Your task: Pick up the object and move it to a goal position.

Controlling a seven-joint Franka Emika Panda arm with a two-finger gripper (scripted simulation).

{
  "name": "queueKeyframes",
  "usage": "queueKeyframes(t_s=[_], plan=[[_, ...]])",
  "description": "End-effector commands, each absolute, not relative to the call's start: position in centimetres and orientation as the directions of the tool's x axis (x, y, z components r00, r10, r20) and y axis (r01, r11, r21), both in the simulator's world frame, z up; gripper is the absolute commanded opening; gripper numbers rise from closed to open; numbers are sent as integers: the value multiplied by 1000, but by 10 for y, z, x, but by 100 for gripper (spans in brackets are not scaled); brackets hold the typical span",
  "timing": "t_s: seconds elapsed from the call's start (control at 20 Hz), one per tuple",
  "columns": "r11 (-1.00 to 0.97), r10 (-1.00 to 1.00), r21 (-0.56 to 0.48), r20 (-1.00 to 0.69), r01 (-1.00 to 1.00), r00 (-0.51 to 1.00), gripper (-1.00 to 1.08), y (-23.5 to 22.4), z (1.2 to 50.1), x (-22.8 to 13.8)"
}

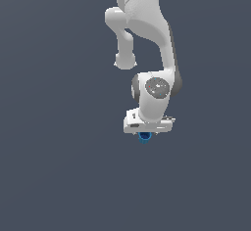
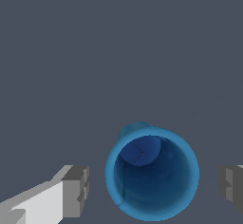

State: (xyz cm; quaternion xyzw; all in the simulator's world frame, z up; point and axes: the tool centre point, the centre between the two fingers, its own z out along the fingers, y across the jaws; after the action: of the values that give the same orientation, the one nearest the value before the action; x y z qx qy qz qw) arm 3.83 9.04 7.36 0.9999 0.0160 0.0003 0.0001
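Observation:
The object is a bright blue hollow cup [image 2: 152,172] with a darker inside, upright between my two grey fingertips [image 2: 76,191]. In the wrist view there is a gap on each side of the cup, so the fingers do not touch it. My gripper [image 2: 154,187] is open around it. In the exterior view the white hand covers only a small part of the cup [image 1: 144,136], and most of it shows below my gripper [image 1: 145,133]. Whether the cup stands on the floor cannot be told.
A plain dark grey floor [image 1: 54,166] fills both views. The white arm [image 1: 147,34] comes down from the top of the exterior view. No goal marker shows.

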Motion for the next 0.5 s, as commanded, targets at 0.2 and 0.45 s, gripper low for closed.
queueKeyframes(t_s=[0.2,0.45], plan=[[-1000,31,0,0,31,1000,100,91,43,38],[-1000,31,0,0,31,1000,-100,91,40,39]])
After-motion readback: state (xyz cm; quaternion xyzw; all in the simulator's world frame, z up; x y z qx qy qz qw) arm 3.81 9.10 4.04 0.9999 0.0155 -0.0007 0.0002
